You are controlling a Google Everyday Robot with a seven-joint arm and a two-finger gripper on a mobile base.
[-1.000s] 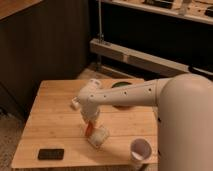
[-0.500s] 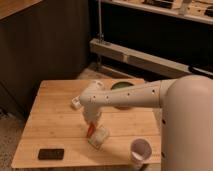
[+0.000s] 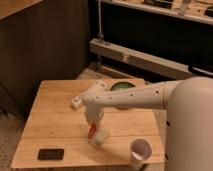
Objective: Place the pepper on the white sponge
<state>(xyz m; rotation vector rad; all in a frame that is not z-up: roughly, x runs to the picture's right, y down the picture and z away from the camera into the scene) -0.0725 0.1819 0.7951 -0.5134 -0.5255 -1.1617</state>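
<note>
Red-orange, the small tapered pepper [image 3: 92, 131] hangs just under the pincer [image 3: 93, 125], touching the off-white rough sponge block [image 3: 98, 138] on the wooden desk; the pincer's grip cannot be told.

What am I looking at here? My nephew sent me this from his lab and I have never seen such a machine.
It is a mobile robot with one white arm, seen from a single camera looking down over the robot's rounded body onto a wooden table. The arm ends in a two-finger pincer, which reaches down over the table. Under it is a small red-orange pepper, right at an off-white block, the white sponge; the job is to put the pepper on that sponge. I cannot tell whether the pepper is gripped. Also on the table: a black flat rectangle, a white paper cup, a green bowl and a small white object.
</note>
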